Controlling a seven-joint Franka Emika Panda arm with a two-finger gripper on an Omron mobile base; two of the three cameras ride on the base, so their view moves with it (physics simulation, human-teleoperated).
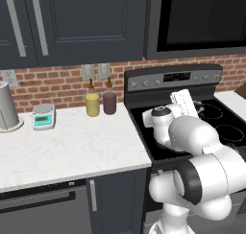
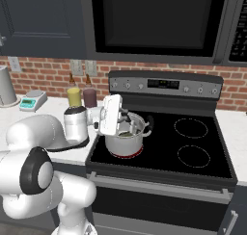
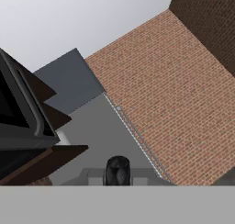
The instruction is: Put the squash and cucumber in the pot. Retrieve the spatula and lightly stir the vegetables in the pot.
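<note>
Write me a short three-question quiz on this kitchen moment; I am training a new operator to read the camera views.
1. True or false: the pot stands on the white counter.
2. Which burner holds the pot? A front left; B back right; C front right.
3. Fill in: the two bottles by the brick wall are the yellow bottle and the ____ bottle.

Key: 1 false, it stands on the stove. 2 A. 3 dark purple.
</note>
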